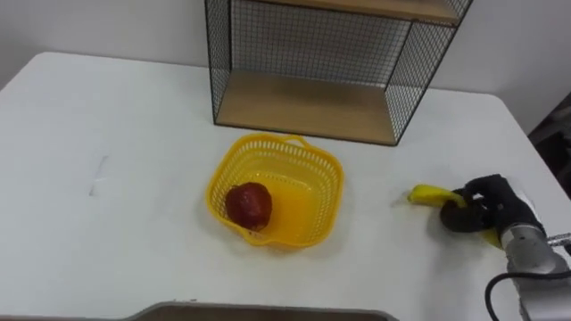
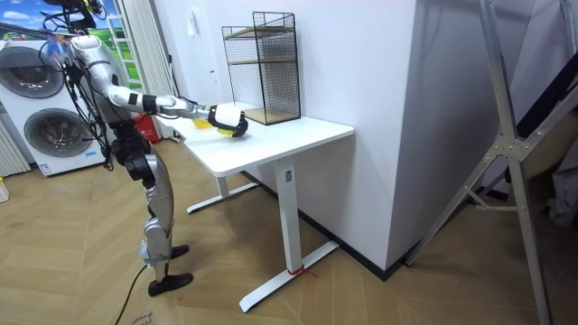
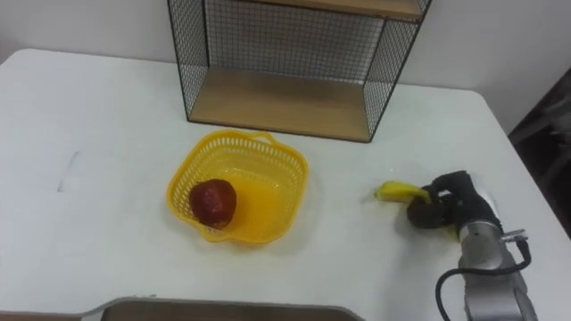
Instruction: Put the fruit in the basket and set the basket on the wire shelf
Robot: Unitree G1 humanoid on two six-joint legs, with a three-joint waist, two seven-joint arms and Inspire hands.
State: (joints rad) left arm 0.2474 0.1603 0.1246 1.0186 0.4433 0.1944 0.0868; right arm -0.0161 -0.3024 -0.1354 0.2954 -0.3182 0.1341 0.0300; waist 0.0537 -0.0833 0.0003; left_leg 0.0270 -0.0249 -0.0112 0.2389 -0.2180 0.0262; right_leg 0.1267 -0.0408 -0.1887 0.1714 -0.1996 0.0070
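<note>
Most of the banana (image 1: pixel 428 194), over by the table's (image 1: pixel 107 223) right edge, is buried under the right hand (image 1: pixel 486 209) curled around it. Just one yellow end pokes out toward the basket (image 1: pixel 332 192), plus a sliver below the hand. The wire shelf (image 1: pixel 308 107) gets chopped off by the top edge, so only its bottom level shows whole. In the room view the banana is a tiny yellow speck.

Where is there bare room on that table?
The widest free patch is the white table's left part, between its edge and the yellow plastic basket holding a red apple. A narrower strip lies between basket and yellow banana. Crowded: the right side, where the right hand curls round the banana, and the back, at the black wire shelf.
</note>
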